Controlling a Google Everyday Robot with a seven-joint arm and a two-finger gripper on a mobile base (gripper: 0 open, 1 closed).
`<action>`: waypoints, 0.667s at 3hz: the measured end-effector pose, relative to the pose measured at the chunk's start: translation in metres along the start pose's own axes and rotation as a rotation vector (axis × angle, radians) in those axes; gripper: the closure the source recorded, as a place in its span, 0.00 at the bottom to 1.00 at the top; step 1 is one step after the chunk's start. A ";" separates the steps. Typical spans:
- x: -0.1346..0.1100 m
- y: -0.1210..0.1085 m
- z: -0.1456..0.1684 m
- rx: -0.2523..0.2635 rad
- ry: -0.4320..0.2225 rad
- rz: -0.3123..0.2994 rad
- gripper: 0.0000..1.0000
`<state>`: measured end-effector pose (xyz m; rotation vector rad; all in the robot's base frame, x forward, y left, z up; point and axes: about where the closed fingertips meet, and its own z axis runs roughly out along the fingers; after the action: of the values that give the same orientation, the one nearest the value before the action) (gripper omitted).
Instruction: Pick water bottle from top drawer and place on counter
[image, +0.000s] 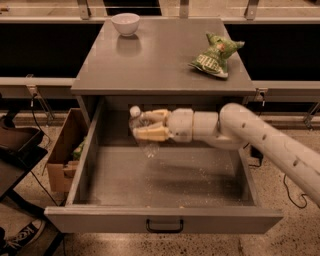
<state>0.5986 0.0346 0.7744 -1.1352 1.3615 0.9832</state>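
The top drawer (165, 220) is pulled wide open, with a dark bar handle on its front and crumbs on its floor. My gripper (142, 124) reaches in from the right and is shut on the water bottle (140, 128), a small clear bottle with a white cap. The bottle hangs above the drawer floor near the back left, just below the counter's front edge. The counter (160, 60) is the flat grey cabinet top behind and above the drawer.
A white bowl (125, 23) stands at the counter's back left. A crumpled green chip bag (214, 56) lies at the counter's right. A cardboard box (65, 152) sits on the floor left of the drawer.
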 end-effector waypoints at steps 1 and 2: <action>-0.087 -0.028 0.013 0.011 0.030 -0.111 1.00; -0.184 -0.059 0.028 0.069 0.007 -0.200 1.00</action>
<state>0.6604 0.0691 0.9565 -1.1978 1.2509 0.7830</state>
